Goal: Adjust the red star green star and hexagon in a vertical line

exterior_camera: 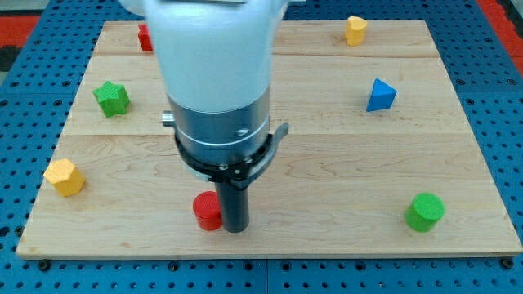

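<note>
My tip [235, 229] rests on the board near the view's bottom, touching or almost touching the right side of a red cylinder [207, 211]. A green star [111, 97] lies at the left, far up and left of the tip. A yellow hexagon [64, 176] lies near the left edge, below the green star. A red block [145, 37] sits at the top left. It is largely hidden behind the arm, so I cannot make out its shape.
A yellow block [355, 29] sits at the top right. A blue triangular block [380, 95] lies at the right. A green cylinder [424, 211] stands at the bottom right. The arm's white body [214, 65] hides the board's upper middle.
</note>
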Motion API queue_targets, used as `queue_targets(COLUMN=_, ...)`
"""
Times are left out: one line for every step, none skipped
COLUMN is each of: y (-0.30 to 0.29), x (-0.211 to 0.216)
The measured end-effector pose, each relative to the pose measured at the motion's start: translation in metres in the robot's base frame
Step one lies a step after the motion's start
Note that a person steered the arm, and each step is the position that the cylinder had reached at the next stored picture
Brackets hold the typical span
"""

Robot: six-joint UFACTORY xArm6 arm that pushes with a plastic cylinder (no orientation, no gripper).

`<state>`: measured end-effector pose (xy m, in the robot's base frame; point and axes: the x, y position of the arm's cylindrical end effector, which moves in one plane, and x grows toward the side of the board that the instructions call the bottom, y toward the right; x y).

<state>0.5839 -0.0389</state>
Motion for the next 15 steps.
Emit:
queue_targets(y=0.036, x=-0.034)
queue_targets(y=0.018, x=-0.107)
queue_targets(y=-0.057, x=-0.16)
queue_targets(y=-0.114, x=-0.21)
queue_targets(y=-0.147, x=-0.206)
queue_targets(y=-0.178, x=-0.209)
queue_targets(y=-0.154, x=-0.202)
queue_targets(y=-0.146, x=-0.163)
queue_targets(y=-0.154, x=-0.116)
queue_targets(y=-0.22, x=-0.109)
queue_targets(y=-0.235, x=-0.106)
queue_targets(y=-0.238, x=-0.087)
queue_targets(y=-0.235, x=-0.072)
queue_targets(y=-0.233, x=-0.057)
queue_targets(y=-0.233, x=-0.071)
